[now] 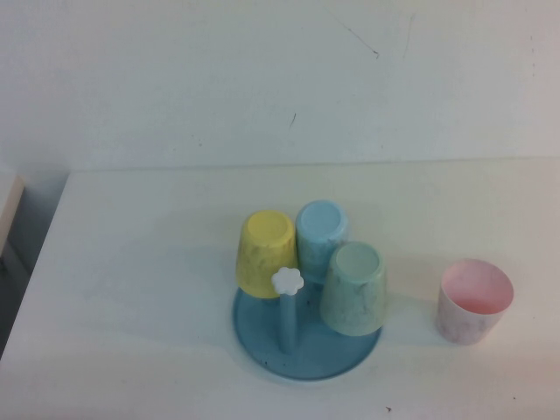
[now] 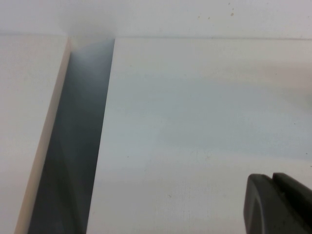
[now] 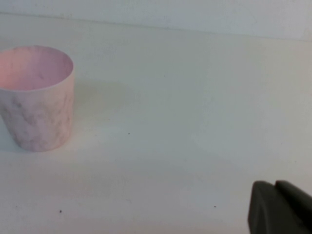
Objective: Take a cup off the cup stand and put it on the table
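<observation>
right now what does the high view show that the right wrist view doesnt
Only the high view shows the cup stand with the yellow cup, blue cup and green cup upside down on its pegs; neither gripper appears there. Only the right wrist view shows part of the right gripper. The left gripper appears only in its own wrist view. Both views show the upright pink cup and the table.

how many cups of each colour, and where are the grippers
yellow cup, upside down on the cup stand: 1
blue cup, upside down on the stand: 1
pale green cup, upside down on the stand: 1
pink cup, upright on the table: 1
total: 4 cups
left gripper and right gripper: each only in its own wrist view, over bare table
</observation>
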{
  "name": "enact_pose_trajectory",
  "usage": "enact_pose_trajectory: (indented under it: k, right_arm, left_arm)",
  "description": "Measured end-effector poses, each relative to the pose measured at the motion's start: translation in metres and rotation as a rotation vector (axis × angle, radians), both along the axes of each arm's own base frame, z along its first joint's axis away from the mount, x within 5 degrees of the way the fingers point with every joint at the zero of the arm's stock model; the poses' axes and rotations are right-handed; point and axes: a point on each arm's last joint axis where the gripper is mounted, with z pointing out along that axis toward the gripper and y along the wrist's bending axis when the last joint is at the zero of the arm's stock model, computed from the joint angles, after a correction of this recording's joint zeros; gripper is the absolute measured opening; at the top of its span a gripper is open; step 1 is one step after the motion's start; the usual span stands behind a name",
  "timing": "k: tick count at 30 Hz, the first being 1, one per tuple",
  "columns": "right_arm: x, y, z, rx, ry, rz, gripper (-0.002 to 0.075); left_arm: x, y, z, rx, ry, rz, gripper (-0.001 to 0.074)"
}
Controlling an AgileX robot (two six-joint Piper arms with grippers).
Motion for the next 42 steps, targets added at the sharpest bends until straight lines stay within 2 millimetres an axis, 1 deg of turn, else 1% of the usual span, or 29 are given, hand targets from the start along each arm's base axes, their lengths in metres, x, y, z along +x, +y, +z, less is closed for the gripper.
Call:
enact_pose_trajectory:
  k: [7, 11, 17, 23, 28, 33, 42]
  right_arm:
    - [0.0, 0.0, 0.0, 0.0, -0.005, 0.0, -0.0003]
    - [0.002, 0.0, 0.005, -0.003, -0.07, 0.006, -0.0002]
    - [0.006, 0.002, 0.032, -0.014, -0.363, 0.03, -0.0003]
    - [0.001, 0.005, 0.062, -0.028, -0.7, 0.058, -0.0003]
    - [-0.005, 0.007, 0.075, -0.036, -0.86, 0.072, -0.0003]
    - [-0.009, 0.007, 0.081, -0.006, -0.936, 0.082, -0.0003]
    - [-0.009, 0.007, 0.082, 0.01, -0.951, 0.085, -0.0003]
  left_arm:
    - [0.0, 0.0, 0.001, 0.0, -0.008, 0.0, -0.0003]
    - [0.002, 0.0, 0.007, -0.005, -0.094, 0.005, -0.0003]
    - [0.004, 0.001, 0.031, -0.017, -0.365, 0.017, -0.0003]
    - [-0.001, 0.003, 0.057, -0.031, -0.66, 0.03, -0.0003]
    - [-0.008, 0.004, 0.071, -0.039, -0.822, 0.037, -0.0003]
    - [-0.009, 0.004, 0.073, -0.041, -0.857, 0.039, -0.0003]
    - [-0.01, 0.004, 0.075, -0.048, -0.872, 0.038, -0.0003]
